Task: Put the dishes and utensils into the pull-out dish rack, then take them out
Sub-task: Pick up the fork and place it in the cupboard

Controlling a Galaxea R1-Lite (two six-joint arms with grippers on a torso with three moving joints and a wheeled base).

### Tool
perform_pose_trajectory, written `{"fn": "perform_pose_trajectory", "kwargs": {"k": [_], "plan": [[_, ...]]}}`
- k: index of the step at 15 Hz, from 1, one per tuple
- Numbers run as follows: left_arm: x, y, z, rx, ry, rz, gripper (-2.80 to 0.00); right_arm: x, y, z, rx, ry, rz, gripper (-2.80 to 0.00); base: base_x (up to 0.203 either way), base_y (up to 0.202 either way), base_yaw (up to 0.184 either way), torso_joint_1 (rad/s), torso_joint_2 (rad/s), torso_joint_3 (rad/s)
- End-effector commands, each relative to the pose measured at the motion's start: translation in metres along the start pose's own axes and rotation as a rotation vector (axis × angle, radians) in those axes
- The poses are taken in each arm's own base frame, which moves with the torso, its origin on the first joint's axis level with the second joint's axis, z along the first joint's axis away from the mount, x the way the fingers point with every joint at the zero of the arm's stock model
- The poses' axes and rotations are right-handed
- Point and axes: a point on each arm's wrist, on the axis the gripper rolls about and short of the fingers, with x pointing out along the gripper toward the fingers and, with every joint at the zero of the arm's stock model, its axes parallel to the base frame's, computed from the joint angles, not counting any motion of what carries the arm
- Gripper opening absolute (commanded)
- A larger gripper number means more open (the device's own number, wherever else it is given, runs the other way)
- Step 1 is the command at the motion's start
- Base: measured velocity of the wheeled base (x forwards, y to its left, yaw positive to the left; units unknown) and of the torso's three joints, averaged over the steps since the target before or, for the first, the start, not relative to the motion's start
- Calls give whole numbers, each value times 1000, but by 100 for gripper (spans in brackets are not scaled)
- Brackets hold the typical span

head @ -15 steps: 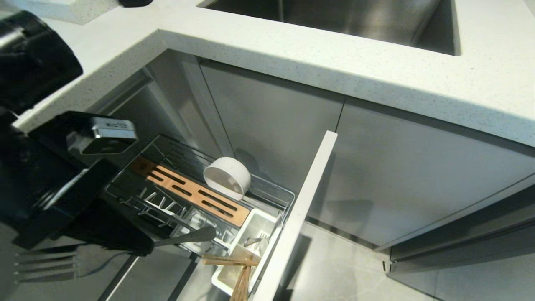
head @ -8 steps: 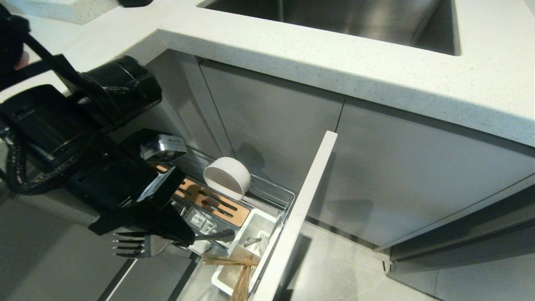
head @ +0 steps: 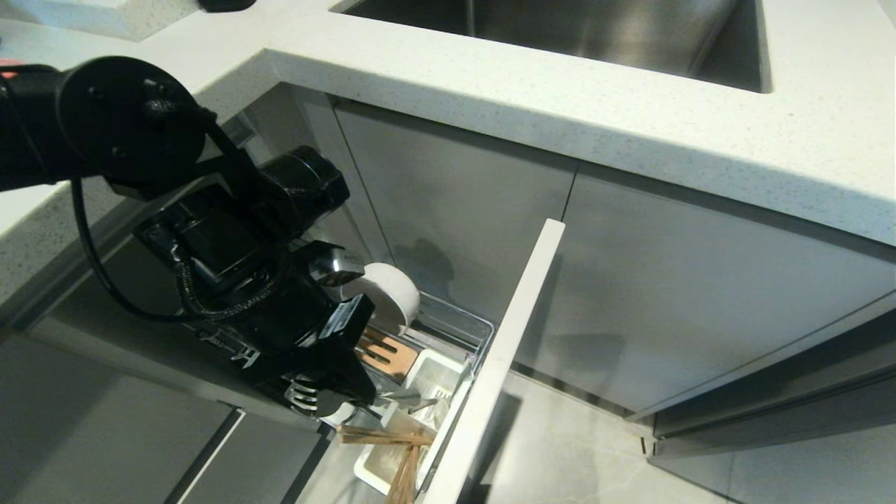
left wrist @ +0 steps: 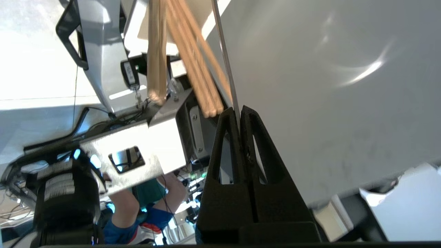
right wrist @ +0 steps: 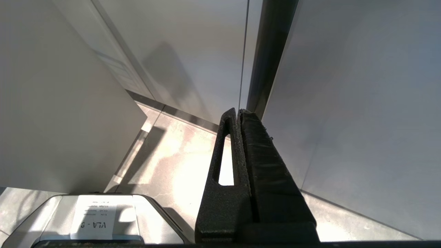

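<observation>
My left gripper (head: 358,396) (left wrist: 240,108) is shut on a slim silver fork (head: 302,396). Its tines stick out behind the fingers, and its thin handle (left wrist: 225,62) points at the white utensil caddy (head: 439,365). The caddy sits at the front of the pull-out dish rack (head: 458,320). Light wooden chopsticks (head: 392,438) (left wrist: 193,69) lean out of the caddy. A small white bowl (head: 393,294) stands on edge in the rack beside the slotted wooden strip (head: 386,355). The arm hides most of the rack. My right gripper (right wrist: 238,111) is shut on nothing and hangs low by the cabinet fronts.
The rack's pale front panel (head: 507,336) juts out to the right of the caddy. A speckled white countertop (head: 560,91) with a steel sink (head: 560,28) overhangs the grey cabinet doors (head: 700,280). A person's legs (left wrist: 127,213) show behind the robot's base in the left wrist view.
My left arm has swung right and down across the rack, carrying the fork. The fork's handle end has come from just beside the caddy to over it.
</observation>
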Motion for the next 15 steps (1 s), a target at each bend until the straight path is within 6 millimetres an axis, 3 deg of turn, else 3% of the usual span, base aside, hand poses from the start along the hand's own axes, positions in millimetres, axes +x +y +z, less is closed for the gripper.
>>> {"fn": "perform_pose_trajectory", "kwargs": {"k": [1, 11, 15], "plan": [[18, 0, 10, -16, 51, 21, -280, 0, 0, 0, 0, 1, 0, -280, 0, 0, 0, 0, 0, 0], [66, -4, 45, -72, 91, 48, -280, 0, 0, 0, 0, 2, 1, -280, 0, 0, 0, 0, 0, 0], [73, -3, 51, -86, 91, 72, -280, 0, 0, 0, 0, 2, 1, -280, 0, 0, 0, 0, 0, 0]]}}
